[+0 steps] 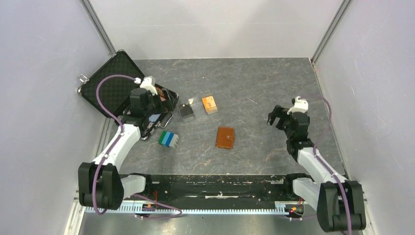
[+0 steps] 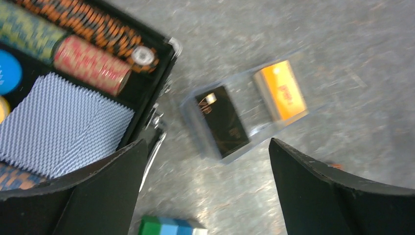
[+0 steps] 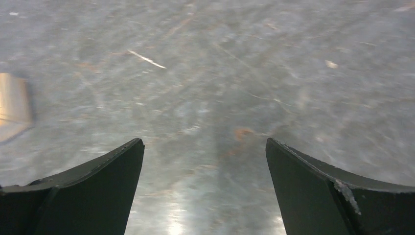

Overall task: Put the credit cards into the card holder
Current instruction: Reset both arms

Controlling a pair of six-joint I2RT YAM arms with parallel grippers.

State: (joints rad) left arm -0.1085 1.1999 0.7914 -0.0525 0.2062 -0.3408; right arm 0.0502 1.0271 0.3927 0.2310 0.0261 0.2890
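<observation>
Left gripper (image 1: 159, 98) hung spread at the open case (image 1: 110, 83) in the top view; the right gripper (image 1: 274, 116), also spread and holding nothing, hung over the table (image 1: 254, 83). A dark card (image 1: 186, 111) and an orange card (image 1: 210, 104) lay side by side near the case, the closed wallet (image 1: 225, 137) apart from them, nearer the arms. In the left wrist view both cards lay ahead of the wide fingers (image 2: 98, 196), beside chips (image 2: 88, 63) in the case. In the right wrist view the fingers stood wide above the table.

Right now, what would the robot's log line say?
left hand: open, empty | right hand: open, empty | orange card, dark card: on table | card holder: shut, apart from cards
</observation>
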